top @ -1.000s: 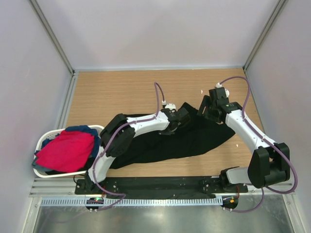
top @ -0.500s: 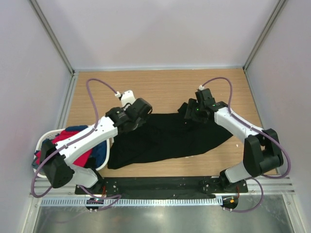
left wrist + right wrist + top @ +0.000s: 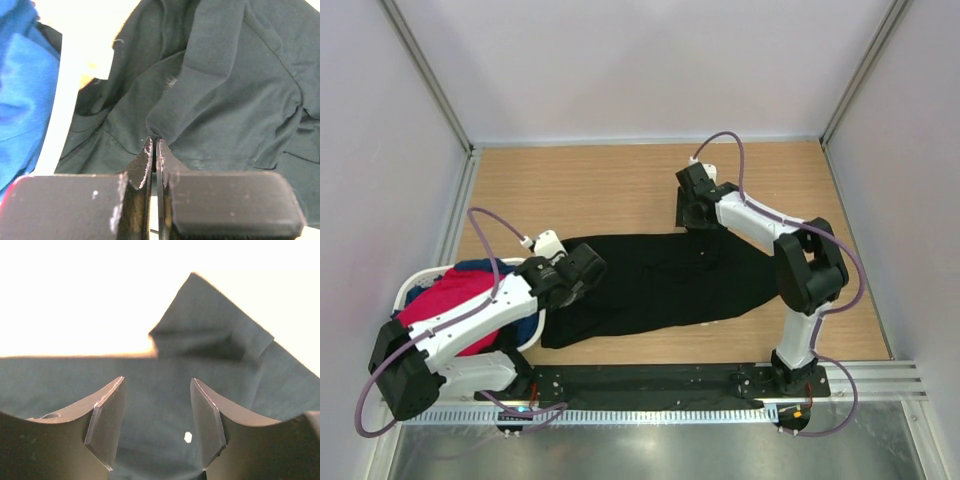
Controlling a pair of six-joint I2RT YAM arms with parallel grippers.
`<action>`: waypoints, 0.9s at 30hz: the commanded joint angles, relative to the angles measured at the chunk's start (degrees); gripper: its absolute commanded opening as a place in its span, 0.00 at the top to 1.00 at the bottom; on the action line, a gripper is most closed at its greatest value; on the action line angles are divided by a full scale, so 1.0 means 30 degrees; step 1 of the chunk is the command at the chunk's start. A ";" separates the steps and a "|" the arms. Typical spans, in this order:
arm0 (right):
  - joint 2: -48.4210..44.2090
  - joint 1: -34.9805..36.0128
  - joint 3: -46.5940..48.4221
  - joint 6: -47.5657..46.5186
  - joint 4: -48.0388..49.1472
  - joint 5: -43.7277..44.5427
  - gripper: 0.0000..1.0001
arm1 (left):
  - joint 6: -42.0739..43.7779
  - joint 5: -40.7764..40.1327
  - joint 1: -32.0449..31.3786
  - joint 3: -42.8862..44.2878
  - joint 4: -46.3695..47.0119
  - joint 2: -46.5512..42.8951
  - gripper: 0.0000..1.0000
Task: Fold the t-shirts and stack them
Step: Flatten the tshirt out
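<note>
The large black t-shirt [image 3: 670,285] lies spread across the middle of the table. My left gripper [image 3: 586,266] is at its left end, and the left wrist view shows the gripper [image 3: 154,143] shut on a raised fold of the black t-shirt [image 3: 225,100]. My right gripper [image 3: 692,218] is at the shirt's far edge. In the right wrist view the gripper [image 3: 157,385] is open and empty just above the black cloth [image 3: 200,335], with a small white speck [image 3: 188,437] between the jaws. A red t-shirt [image 3: 455,308] and a blue one [image 3: 488,267] lie in the basket.
The white oval basket [image 3: 412,281] stands at the table's left edge, close to my left arm. Its rim [image 3: 62,115] and the blue cloth [image 3: 20,90] show in the left wrist view. Grey walls enclose the table on three sides.
My left gripper has swung from the shirt's middle to its left end, drawing the cloth out leftward. My right gripper has moved left and back to the shirt's far edge.
</note>
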 commanded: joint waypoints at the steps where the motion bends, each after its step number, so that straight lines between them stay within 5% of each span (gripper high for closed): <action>1: 0.1291 0.0075 0.2425 -0.0812 -0.1720 0.3168 0.40 | -0.1103 -0.1670 0.0088 0.0658 -0.1115 -0.0486 1.00; 9: -0.0286 0.0104 0.0498 -0.0170 -0.1197 -0.0756 0.41 | 0.2791 -0.2638 0.0820 0.4964 -0.0825 -0.0780 1.00; 17: -0.2837 0.0075 0.0172 -0.0403 -0.1519 0.2899 0.34 | 0.5777 -0.3139 0.3334 0.8011 0.1222 -0.0166 1.00; 27: -0.0027 -0.0745 0.2223 -0.0374 -0.2046 0.4021 0.32 | 0.7978 -0.3402 0.5038 0.9979 0.1695 -0.0135 1.00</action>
